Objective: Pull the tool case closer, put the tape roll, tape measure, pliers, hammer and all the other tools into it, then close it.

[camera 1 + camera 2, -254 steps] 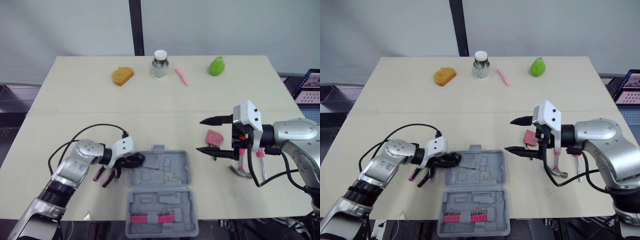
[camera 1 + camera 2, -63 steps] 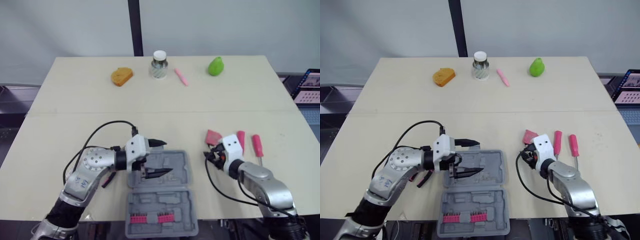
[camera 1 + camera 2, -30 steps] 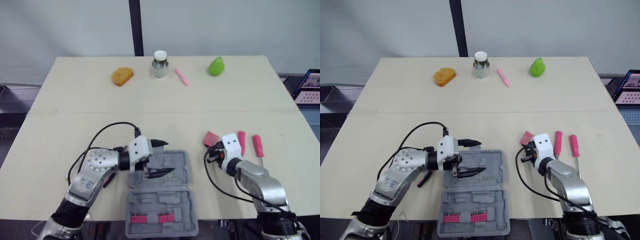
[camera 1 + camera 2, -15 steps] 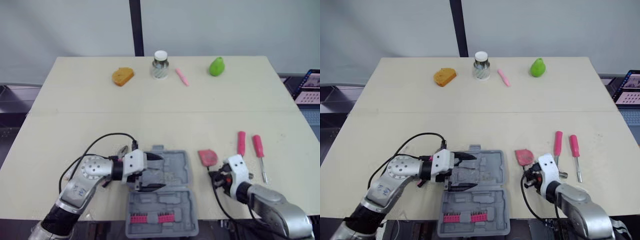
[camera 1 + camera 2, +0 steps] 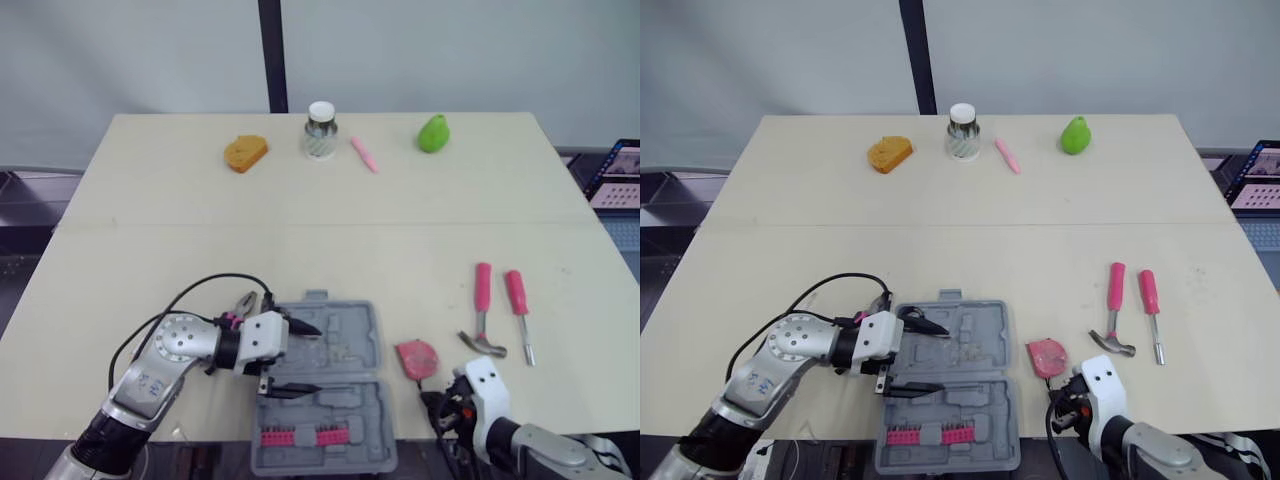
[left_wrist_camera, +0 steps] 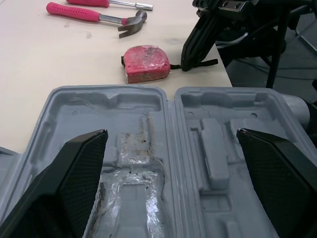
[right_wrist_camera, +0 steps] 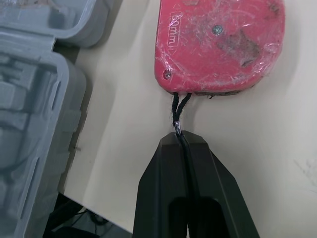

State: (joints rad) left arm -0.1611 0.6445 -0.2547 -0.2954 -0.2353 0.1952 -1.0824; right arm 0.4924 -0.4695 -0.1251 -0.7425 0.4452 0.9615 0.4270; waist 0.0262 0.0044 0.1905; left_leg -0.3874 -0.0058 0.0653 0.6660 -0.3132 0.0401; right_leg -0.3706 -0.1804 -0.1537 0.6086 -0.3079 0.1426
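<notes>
Tool case (image 5: 345,340), tape measure (image 5: 415,358) beside, hammer (image 5: 482,312) nr

The head eyes looked down over the whole table (image 5: 330,230), while both close-in wrist cameras shared the tool case (image 6: 148,144) and tape measure (image 7: 220,47).

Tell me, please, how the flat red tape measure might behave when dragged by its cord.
Lying flat, the red tape measure should probably slide, not roll. Its thin black cord, pinched by the right gripper, looks floppy; the body may swivel.
</notes>
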